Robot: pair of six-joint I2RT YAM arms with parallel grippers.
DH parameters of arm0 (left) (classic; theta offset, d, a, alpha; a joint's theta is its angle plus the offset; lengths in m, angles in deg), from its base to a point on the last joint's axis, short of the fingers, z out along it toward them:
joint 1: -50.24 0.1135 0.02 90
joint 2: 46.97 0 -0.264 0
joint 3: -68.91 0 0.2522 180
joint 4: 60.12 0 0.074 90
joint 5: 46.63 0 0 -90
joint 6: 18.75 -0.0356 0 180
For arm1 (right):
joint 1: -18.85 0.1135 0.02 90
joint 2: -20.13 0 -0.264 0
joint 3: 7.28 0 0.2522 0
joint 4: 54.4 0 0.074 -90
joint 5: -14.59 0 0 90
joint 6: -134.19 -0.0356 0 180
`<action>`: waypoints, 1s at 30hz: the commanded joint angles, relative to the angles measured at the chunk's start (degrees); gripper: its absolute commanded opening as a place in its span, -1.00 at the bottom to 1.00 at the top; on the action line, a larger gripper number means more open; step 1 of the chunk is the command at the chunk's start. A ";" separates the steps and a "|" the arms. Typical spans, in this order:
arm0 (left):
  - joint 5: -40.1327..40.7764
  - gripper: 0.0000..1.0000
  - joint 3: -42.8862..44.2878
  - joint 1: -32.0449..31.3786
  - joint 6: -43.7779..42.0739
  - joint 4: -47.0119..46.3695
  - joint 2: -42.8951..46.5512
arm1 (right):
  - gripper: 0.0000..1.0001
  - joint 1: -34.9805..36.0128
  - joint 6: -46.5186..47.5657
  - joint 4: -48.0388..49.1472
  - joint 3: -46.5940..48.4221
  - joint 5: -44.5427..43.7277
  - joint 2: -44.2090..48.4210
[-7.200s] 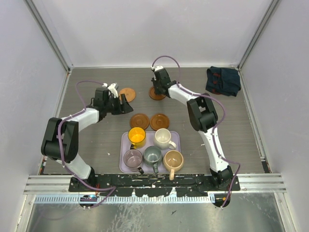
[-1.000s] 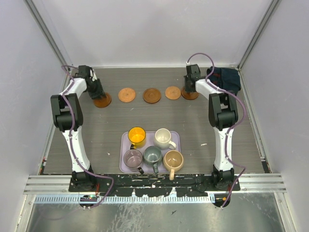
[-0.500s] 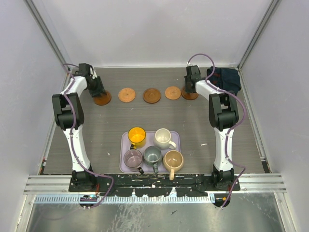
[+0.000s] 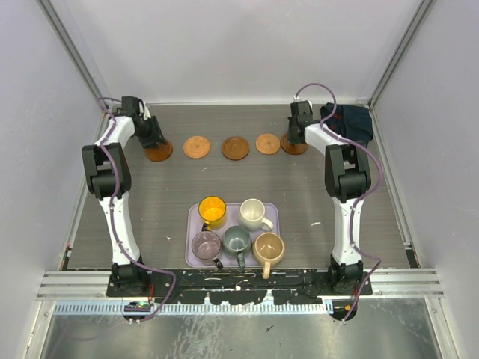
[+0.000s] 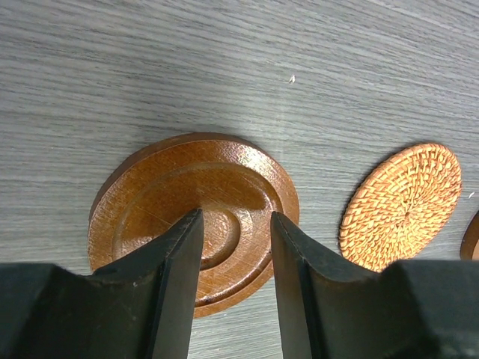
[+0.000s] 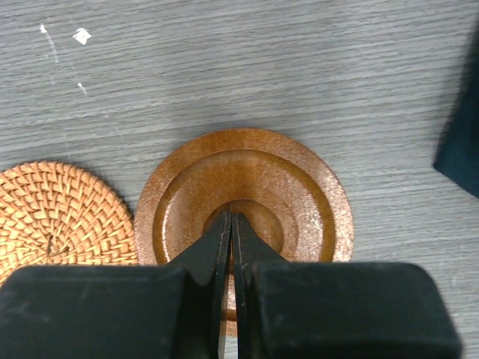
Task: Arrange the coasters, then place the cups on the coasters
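Note:
Five coasters lie in a row across the far table: dark brown [image 4: 159,154], woven orange [image 4: 197,146], dark [image 4: 235,147], woven [image 4: 268,143], dark [image 4: 294,146]. My left gripper [image 4: 153,139] hovers over the leftmost dark coaster [image 5: 187,202], open [image 5: 236,217], nothing between its fingers. My right gripper [image 4: 295,134] is shut [image 6: 230,215], its tips at the centre of the rightmost dark coaster [image 6: 299,187]. Five cups stand on the lilac tray [image 4: 274,224]: yellow [image 4: 212,211], white [image 4: 253,214], mauve [image 4: 206,244], grey-green [image 4: 236,241], tan [image 4: 269,247].
A dark navy cloth [image 4: 346,123] lies bunched at the far right corner, close to the right gripper, and its edge [image 6: 460,142] shows in the right wrist view. Woven coasters [image 5: 400,206] [image 6: 60,213] lie beside each dark end coaster. Grey walls enclose the table.
Since seven seconds ago the coasters have gone from a loose cluster into one row. Over the last second the left jaws have widened slightly above the leftmost coaster; the right arm has barely moved.

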 commanded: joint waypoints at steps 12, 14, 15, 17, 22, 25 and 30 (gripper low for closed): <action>-1.82 -0.03 0.71 0.27 -1.05 -1.00 -3.13 | -0.81 -2.90 -1.52 -8.72 2.11 -4.64 -4.23; -1.97 -0.01 0.76 0.31 -1.11 -1.14 -3.06 | -0.81 -3.01 -1.79 -8.78 2.17 -4.83 -4.12; -2.21 0.00 0.79 0.27 -1.11 -1.29 -3.01 | -0.81 -3.10 -1.85 -8.80 2.21 -4.90 -4.06; -2.42 0.05 0.76 0.26 -1.09 -1.54 -2.93 | -0.81 -3.23 -1.90 -8.76 2.27 -5.09 -4.02; -2.89 0.06 0.27 0.26 -1.25 -2.47 -2.59 | -0.81 -3.72 -1.98 -8.75 2.86 -5.57 -4.19; -3.19 0.07 0.02 0.27 -1.31 -2.92 -2.48 | -0.81 -3.80 -1.90 -8.78 3.30 -6.07 -4.27; -4.05 0.10 -0.20 0.27 -1.14 -4.06 -2.46 | -0.81 -4.06 -1.81 -8.74 3.27 -6.10 -4.19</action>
